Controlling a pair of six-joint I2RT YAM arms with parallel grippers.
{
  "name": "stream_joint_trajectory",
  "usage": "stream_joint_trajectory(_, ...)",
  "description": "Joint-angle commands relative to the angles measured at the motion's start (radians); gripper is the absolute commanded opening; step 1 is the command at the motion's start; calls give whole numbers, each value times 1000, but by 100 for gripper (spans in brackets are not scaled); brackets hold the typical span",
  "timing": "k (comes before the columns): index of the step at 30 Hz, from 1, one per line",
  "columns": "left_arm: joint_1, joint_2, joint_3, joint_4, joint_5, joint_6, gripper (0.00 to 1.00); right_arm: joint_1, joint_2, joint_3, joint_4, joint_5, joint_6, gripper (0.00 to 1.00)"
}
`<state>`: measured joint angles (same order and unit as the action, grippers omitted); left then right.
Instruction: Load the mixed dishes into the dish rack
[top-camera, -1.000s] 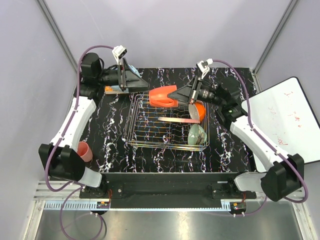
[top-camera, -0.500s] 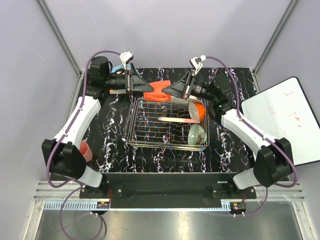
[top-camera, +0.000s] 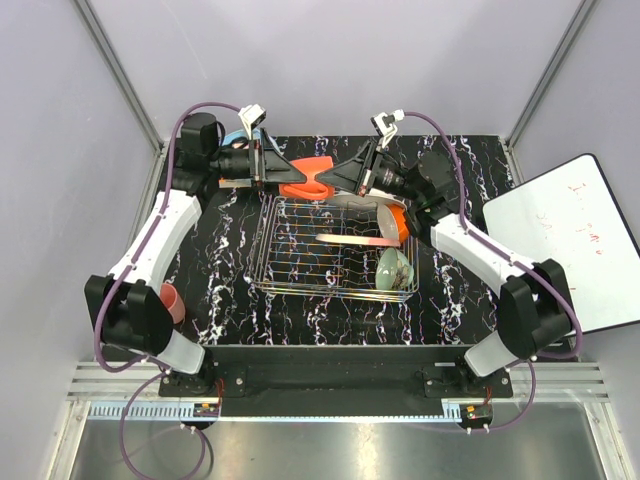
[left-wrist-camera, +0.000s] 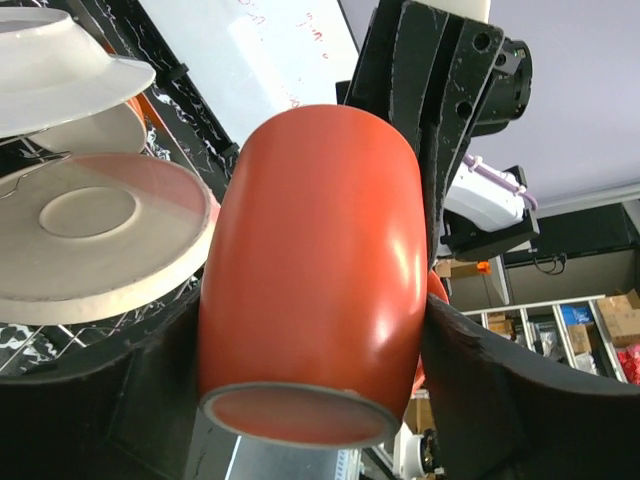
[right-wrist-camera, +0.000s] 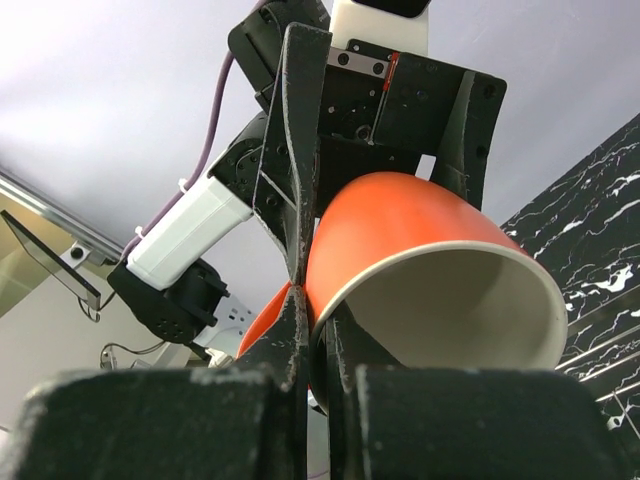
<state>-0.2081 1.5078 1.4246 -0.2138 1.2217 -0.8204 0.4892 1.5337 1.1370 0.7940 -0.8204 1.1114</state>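
orange-red mug (top-camera: 308, 168) in the air over the dish rack (top-camera: 270, 250) 12 o'clock edge. right gripper (top-camera: 330, 180) pinched on its rim wall. left gripper (top-camera: 285, 180) fingers flank the body, cannot tell if clamped. looks glazed, rigid, slick, chippable, light; best gripped across the body.

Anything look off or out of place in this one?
One oddity: both hands are at the same orange-red mug, held above the far edge of the dish rack. The right hand pinches its rim wall; the left hand brackets its body. Nothing looks spilled or broken.
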Motion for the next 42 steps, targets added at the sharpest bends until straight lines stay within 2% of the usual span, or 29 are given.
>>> stream_joint_trajectory(1, -16, 0, 68, 51, 36, -26, 66, 34, 23, 35, 97, 33, -22, 0)
stream_joint_trajectory(5, -14, 3, 65, 91, 45, -63, 63, 38, 58, 35, 108, 29, -24, 0)
stream_joint_trajectory(6, -14, 5, 65, 96, 47, -68, 50, 40, 72, 36, 109, 26, -22, 0)
stream_joint_trajectory(8, -8, 6, 63, 106, 58, -71, 37, 42, 78, 40, 81, 23, -30, 0)
stream_joint_trajectory(9, -4, 6, 63, 114, 62, -78, 24, 42, 75, 40, 62, 21, -41, 0)
stream_joint_trajectory(10, 9, 9, 63, 120, 71, -82, 18, 42, 71, 41, 33, 29, -54, 0)
stream_joint_trajectory(11, 16, 11, 63, 123, 75, -83, 11, 43, 62, 46, -60, 38, -105, 5)
stream_joint_trajectory(12, 27, 14, 63, 126, 79, -91, 2, 42, 43, 52, -118, 49, -137, 17)
stream_joint_trajectory(13, 42, 15, 63, 129, 90, -91, 0, 42, 30, 58, -171, 78, -168, 25)
stream_joint_trajectory(14, 50, 17, 62, 129, 93, -92, 0, 42, 19, 56, -244, 93, -212, 34)
stream_joint_trajectory(15, 56, 15, 60, 129, 96, -88, 0, 43, -4, 53, -266, 105, -229, 49)
stream_joint_trajectory(16, 65, 12, 59, 125, 101, -83, 0, 42, -12, 50, -283, 127, -242, 56)
stream_joint_trajectory(17, 70, 12, 60, 114, 101, -73, 0, 43, -18, 50, -321, 135, -267, 63)
stream_joint_trajectory(19, 79, 3, 53, 82, 95, -37, 0, 40, -32, 49, -351, 150, -285, 67)
stream_joint_trajectory(26, 125, -15, 28, -31, 90, 85, 0, 3, -72, 27, -424, 167, -318, 71)
stream_joint_trajectory(29, 168, 2, 75, -221, 38, 266, 0, -43, -125, 17, -469, 153, -337, 75)
stream_joint_trajectory(30, 174, 14, 106, -403, -46, 438, 0, -58, -142, 10, -478, 153, -343, 75)
stream_joint_trajectory(32, 171, 46, 201, -543, -147, 580, 0, -110, -197, -9, -495, 147, -346, 75)
stream_joint_trajectory(33, 167, 52, 230, -605, -244, 651, 0, -127, -217, -17, -495, 144, -344, 74)
stream_joint_trajectory(38, 122, 81, 266, -651, -505, 782, 0, -210, -363, -54, -552, 155, -364, 75)
stream_joint_trajectory(42, 26, 118, 313, -656, -744, 860, 0, -227, -449, -80, -616, 213, -395, 75)
